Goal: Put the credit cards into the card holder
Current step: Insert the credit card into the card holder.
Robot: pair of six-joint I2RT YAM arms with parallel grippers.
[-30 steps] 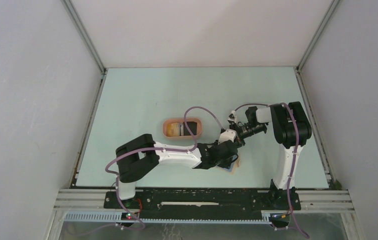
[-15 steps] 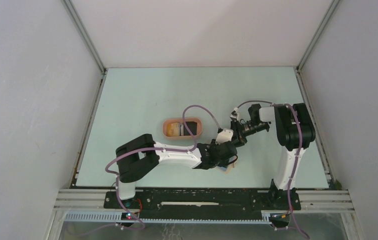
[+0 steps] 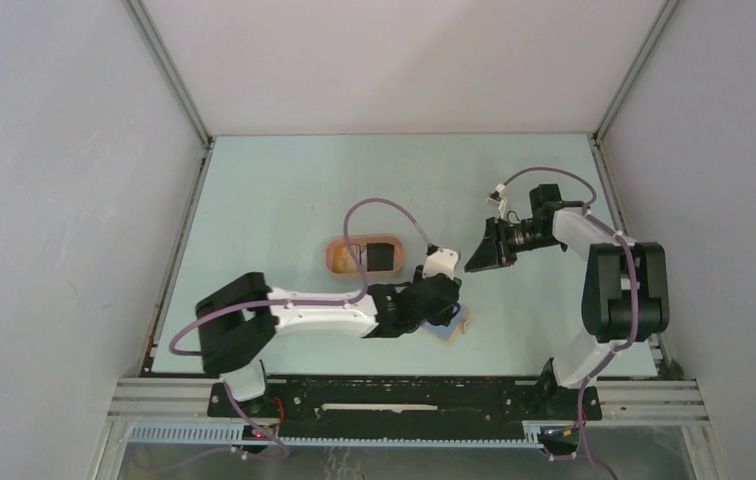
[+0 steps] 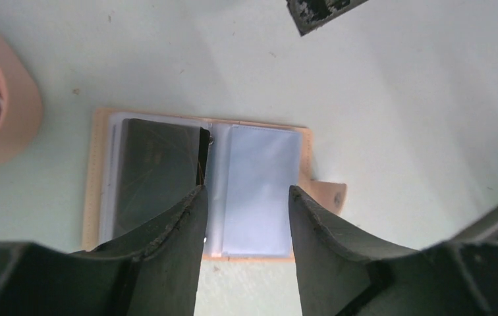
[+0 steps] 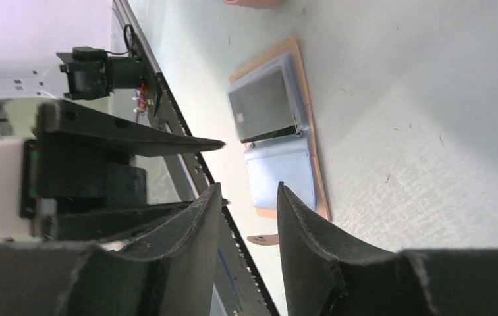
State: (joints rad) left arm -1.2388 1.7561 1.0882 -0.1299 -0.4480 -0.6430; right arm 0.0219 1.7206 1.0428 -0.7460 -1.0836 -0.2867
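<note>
The left gripper [image 4: 246, 197] hangs parted and empty over the open beige-tan leather card holder [image 4: 259, 171], a thin black rectangular card [image 4: 157, 164] in one sleeve; the right gripper [image 5: 249, 189] is narrowly parted, empty.

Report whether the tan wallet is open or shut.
Open: the tan leather wallet lies spread flat, a black card in one sleeve.

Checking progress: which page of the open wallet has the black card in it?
The page away from the snap tab holds the black card; the snap tab side differs: the page beside the tab shows only pale blue.
</note>
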